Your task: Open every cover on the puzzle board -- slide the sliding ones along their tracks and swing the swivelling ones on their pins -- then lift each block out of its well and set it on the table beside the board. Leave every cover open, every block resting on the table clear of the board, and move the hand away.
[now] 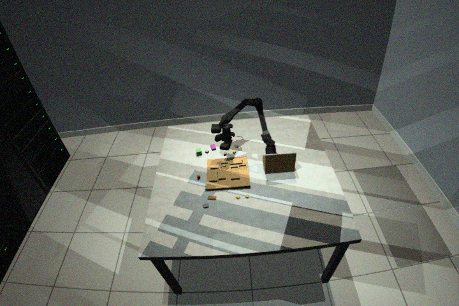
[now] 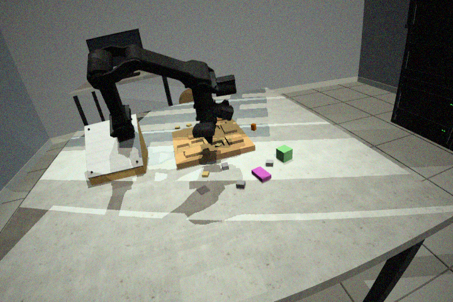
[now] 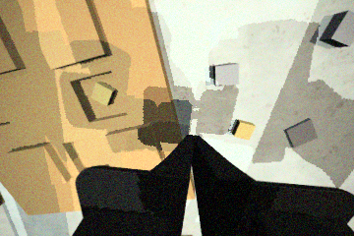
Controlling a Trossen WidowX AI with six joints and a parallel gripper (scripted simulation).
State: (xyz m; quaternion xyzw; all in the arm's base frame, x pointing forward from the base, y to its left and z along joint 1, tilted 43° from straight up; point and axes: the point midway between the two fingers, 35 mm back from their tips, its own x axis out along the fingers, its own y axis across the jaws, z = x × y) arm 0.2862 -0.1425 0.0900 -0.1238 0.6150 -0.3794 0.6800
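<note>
The wooden puzzle board (image 1: 241,183) (image 2: 246,146) (image 3: 136,39) lies on the table, with several raised pieces and dark-edged recesses. A small yellow piece (image 3: 103,93) (image 2: 218,144) shows on it, turned at an angle inside a bracket-shaped outline; whether it is a loose block or a knob I cannot tell. My gripper (image 3: 192,140) (image 2: 209,141) is shut and empty, above the board's edge on the magenta block's side. Beside that edge, a yellow block (image 3: 244,130) (image 2: 205,173) and grey blocks (image 3: 226,74) (image 3: 346,29) rest on the table. Cover positions are too small to tell surely.
A flat grey square (image 3: 301,132) (image 2: 202,189), a magenta block (image 1: 213,146) (image 2: 261,173), a green cube (image 1: 198,152) (image 2: 284,153) and an orange piece (image 1: 198,176) (image 2: 253,126) lie around the board. Two yellow blocks (image 1: 238,197) (image 1: 247,196) and a brown piece (image 1: 211,197) lie opposite. The arm stands on a white-topped box (image 2: 109,153).
</note>
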